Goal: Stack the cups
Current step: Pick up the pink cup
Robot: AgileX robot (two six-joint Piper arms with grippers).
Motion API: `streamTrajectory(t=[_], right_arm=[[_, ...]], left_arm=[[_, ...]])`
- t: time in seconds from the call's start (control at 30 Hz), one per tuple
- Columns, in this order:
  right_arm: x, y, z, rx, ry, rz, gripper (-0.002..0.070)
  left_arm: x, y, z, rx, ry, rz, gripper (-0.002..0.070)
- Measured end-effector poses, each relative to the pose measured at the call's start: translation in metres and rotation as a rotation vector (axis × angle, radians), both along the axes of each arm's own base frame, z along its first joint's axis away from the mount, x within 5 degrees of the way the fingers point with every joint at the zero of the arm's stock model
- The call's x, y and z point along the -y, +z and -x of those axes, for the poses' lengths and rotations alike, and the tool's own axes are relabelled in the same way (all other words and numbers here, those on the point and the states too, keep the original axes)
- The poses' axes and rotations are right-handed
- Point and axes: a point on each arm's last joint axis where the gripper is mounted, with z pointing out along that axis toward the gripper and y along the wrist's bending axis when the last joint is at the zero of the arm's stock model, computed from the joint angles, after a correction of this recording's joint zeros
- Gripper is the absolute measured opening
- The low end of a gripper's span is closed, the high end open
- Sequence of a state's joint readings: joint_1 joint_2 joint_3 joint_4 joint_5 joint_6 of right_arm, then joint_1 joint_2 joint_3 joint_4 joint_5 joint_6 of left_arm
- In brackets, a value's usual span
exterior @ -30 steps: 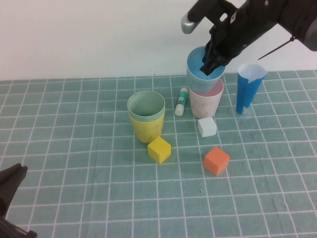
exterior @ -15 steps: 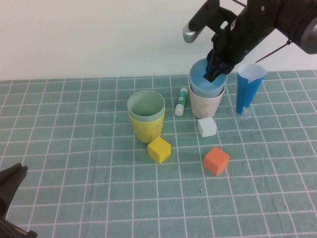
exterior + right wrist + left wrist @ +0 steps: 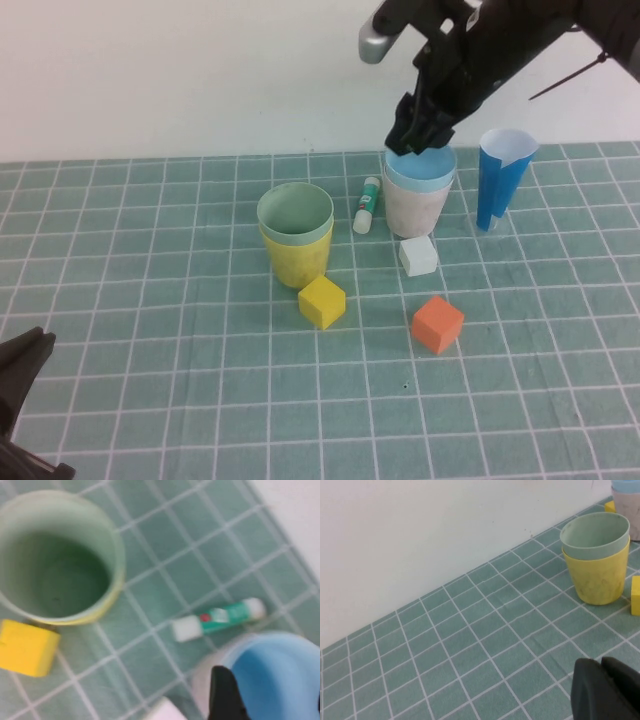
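My right gripper (image 3: 412,128) hangs just above the far-left rim of the blue cup (image 3: 421,166); one dark finger (image 3: 226,694) shows against that rim in the wrist view, but I cannot tell how far the fingers are parted or whether they have hold of anything. Blue cup sits deep inside the pink cup (image 3: 415,208), only its rim band showing, both upright. I'll use that pair as my landmark. To its left, well apart, stands the other pair: green cup (image 3: 295,214) nested in the yellow cup (image 3: 296,256), upright too, mouths up. So I judge two stacks made, one merge left. What matters now: the green-yellow pair lies left of and a little nearer me than my right gripper, with the glue stick (image 3: 367,204) lying between the two pairs, so any carry across passes over it. White cube (image 3: 418,256) sits just in front of the pink cup, orange cube (image 3: 437,323) farther front, yellow cube (image 3: 321,301) touching or nearly touching the yellow cup's front. Blue cone (image 3: 502,176) stands to the landmark's right. Left gripper (image 3: 20,375) sits parked at the near-left corner, far from everything; its state I cannot tell. Right arm is clearly nearer both pairs.
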State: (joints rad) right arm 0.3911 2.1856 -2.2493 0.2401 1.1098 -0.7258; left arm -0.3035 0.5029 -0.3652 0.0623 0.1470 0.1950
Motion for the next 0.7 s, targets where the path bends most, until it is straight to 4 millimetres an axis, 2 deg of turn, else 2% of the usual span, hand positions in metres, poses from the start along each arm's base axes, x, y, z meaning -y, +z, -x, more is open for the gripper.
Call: streamTrajectory(t=[0.43,0.5,0.67,0.7], right_arm=[[-0.01,-0.063,-0.017,-0.125,0.021,0.023,0.0369],[-0.012,-0.074,-0.02,-0.142,0.019,0.027,0.0341],[-0.013,-0.085,-0.024,-0.154,0.016,0.034,0.0117],[-0.013,-0.085,-0.024,-0.15,0.015,0.029,0.0113]], left_arm=[[0.0,0.0,0.0,-0.001,0.0,0.001,0.0],[0.0,0.0,0.0,-0.001,0.0,0.002,0.0],[0.0,0.0,0.0,-0.002,0.001,0.007,0.0],[0.0,0.0,0.0,-0.003,0.002,0.01,0.0]])
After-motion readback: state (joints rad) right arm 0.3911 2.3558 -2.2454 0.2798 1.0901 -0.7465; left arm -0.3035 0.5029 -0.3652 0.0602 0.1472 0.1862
